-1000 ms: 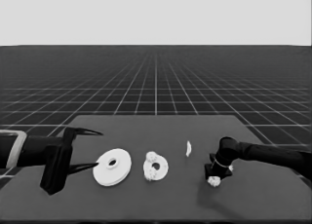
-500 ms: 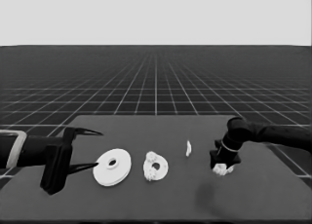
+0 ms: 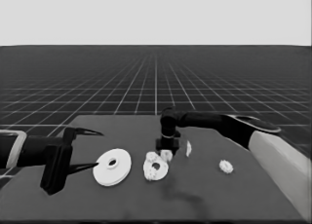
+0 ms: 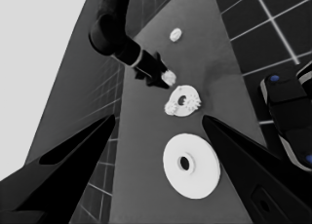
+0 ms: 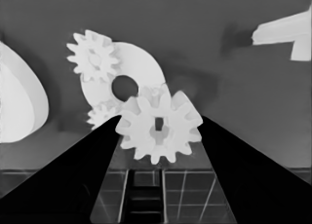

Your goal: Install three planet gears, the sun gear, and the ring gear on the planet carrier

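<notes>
Held between the two fingers of the right claw (image 5: pixel 158 136): a small toothed gear (image 5: pixel 159 128), clamped at its sides, hanging just above the far-right rim of the smaller round part (image 5: pixel 131 73), apparently apart from it. In the head view, seen as a white gear (image 3: pixel 166 155) under the claw's tip (image 3: pixel 165 148), right beside the smaller round part (image 3: pixel 156 169) near the middle of the bench (image 3: pixel 204 199). Already lying on that smaller round part: two gears, one (image 5: pixel 92 56) on its far-left rim and another (image 5: pixel 102 116) at its near-left edge, partly hidden by a finger. Just to the left, apart from it: the larger round part (image 3: pixel 112 166), flat on the bench, small hole in its middle, showing also in the left wrist view (image 4: pixel 191 164). Off to the right, well apart from the rest: a fourth gear (image 3: pixel 225 166) lying alone on the bench. Behind and right of the held gear: a thin white piece (image 3: pixel 188 148), standing on edge. Right arm reaching in from the right edge across the bench, pale grey part filling the lower right corner. Parked over the bench's left end: the left claw (image 3: pixel 87 148), fingers spread wide apart, gripping nothing, one fingertip close to the larger round part's left rim.
</notes>
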Action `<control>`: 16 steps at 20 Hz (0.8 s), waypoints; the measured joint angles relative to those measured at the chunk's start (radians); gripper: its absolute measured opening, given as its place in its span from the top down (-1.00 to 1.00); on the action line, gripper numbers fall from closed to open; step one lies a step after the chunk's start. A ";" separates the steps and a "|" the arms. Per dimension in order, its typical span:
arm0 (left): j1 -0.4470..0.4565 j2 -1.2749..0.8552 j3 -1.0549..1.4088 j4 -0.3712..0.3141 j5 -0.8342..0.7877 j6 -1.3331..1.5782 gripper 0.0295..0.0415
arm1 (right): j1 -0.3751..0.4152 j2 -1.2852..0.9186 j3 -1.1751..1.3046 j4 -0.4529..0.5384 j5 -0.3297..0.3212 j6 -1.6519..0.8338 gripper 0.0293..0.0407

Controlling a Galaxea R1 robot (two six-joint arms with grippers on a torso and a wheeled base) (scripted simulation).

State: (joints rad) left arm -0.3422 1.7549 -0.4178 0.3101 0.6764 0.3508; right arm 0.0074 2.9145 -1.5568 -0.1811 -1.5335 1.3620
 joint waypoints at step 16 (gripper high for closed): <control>0.000 0.000 0.000 0.000 0.000 0.000 -0.49 | -0.155 0.031 -0.108 -0.146 0.055 -0.063 -0.61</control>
State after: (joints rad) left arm -0.3422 1.7549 -0.4178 0.3101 0.6764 0.3508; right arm -0.1474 2.9459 -1.6647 -0.3272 -1.4781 1.2989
